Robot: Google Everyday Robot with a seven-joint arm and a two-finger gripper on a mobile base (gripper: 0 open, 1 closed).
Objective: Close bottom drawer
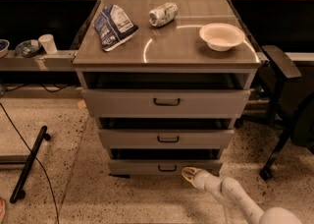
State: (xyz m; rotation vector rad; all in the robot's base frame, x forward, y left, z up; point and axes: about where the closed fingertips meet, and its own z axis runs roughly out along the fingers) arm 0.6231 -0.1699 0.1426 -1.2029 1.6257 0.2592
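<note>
The bottom drawer (147,167) is the lowest of three grey drawers in the cabinet, with a small dark bar handle (167,168). It stands only slightly out, with a thin dark gap showing above its front. My gripper (188,173), on a white arm coming from the lower right, rests against the drawer's front just right of the handle.
The middle drawer (168,138) and top drawer (167,102) stand slightly out. On the cabinet top (171,46) lie a blue chip bag (114,26), a crushed can (163,14) and a white bowl (222,36). A black chair (284,100) stands at right, a black bar (30,163) at left.
</note>
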